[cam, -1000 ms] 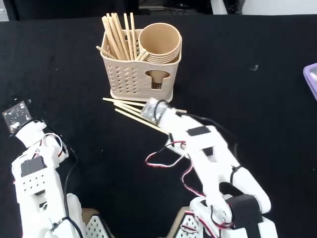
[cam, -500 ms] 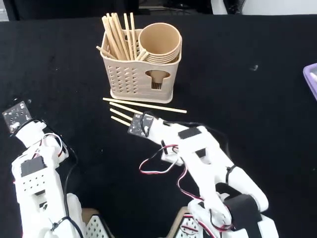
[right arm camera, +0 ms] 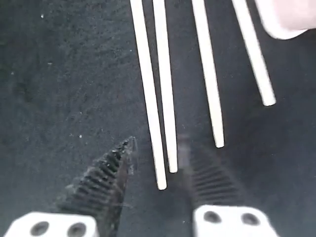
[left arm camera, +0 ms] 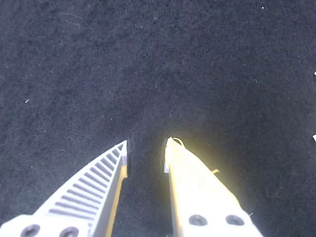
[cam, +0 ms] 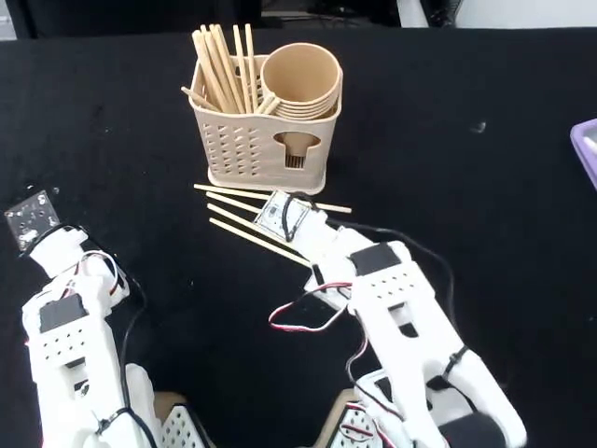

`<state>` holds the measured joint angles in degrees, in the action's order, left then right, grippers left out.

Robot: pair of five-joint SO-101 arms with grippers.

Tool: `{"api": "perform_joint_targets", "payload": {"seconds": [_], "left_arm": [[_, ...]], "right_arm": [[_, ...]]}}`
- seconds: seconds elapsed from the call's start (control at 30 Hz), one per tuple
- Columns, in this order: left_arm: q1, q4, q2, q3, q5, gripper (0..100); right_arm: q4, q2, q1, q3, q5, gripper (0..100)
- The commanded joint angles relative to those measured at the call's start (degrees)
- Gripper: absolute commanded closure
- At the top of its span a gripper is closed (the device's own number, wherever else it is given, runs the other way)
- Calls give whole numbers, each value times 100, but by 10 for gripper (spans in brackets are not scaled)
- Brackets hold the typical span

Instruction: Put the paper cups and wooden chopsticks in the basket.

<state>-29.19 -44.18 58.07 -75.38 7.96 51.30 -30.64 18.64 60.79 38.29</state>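
Right now the basket [cam: 252, 154] stands upright near the far middle of the black table [cam: 485, 243]. It holds a nested stack of paper cups [cam: 300, 79] in its right part and a bundle of wooden chopsticks [cam: 219, 61] leaning in its left part, their ends sticking up above the rim. Four more loose chopsticks [cam: 244, 236] lie flat on the cloth just in front of the basket, roughly side by side and slanting towards the right arm.

The right gripper [right arm camera: 157, 146] hangs low over these loose sticks with its jaws parted – the near ends of two sticks [right arm camera: 165, 74] lie in the gap between the fingers, but the fingers are not closed on them and it grips nothing. The other two sticks lie just beside, outside the gap.

The left gripper [left arm camera: 145, 143] sits well apart, at the near left of the table, pointing down at bare black cloth – its fingers are a little way apart and hold nothing. A purple object [cam: 586, 149] shows at the table's right edge
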Motion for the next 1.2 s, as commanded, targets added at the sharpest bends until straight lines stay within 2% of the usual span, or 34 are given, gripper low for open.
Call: {"api": "perform_joint_targets", "payload": {"seconds": [0.0, 0.27, 0.37, 0.4, 0.63, 0.93, 1.1, 1.17], "left_arm": [[-4, 97, 105, 92, 35, 866], [-22, 97, 105, 92, 26, 866], [-13, 97, 105, 92, 26, 866], [-4, 97, 105, 92, 26, 866], [-4, 97, 105, 101, 26, 866], [-4, 97, 105, 110, 35, 866], [-4, 97, 105, 110, 35, 866], [-4, 97, 105, 110, 35, 866]], "right_arm": [[-536, 549, -18, -207, 202, 791], [-765, 1938, 9, -690, 273, 822], [-765, 1947, 9, -629, 273, 972], [-765, 1947, 9, -593, 255, 992], [-316, 1182, 105, -189, 273, 988], [-132, -681, 1116, 980, 229, 988], [-132, -734, 1240, 1077, 229, 985], [-132, -629, 1160, 1077, 220, 946]]}}
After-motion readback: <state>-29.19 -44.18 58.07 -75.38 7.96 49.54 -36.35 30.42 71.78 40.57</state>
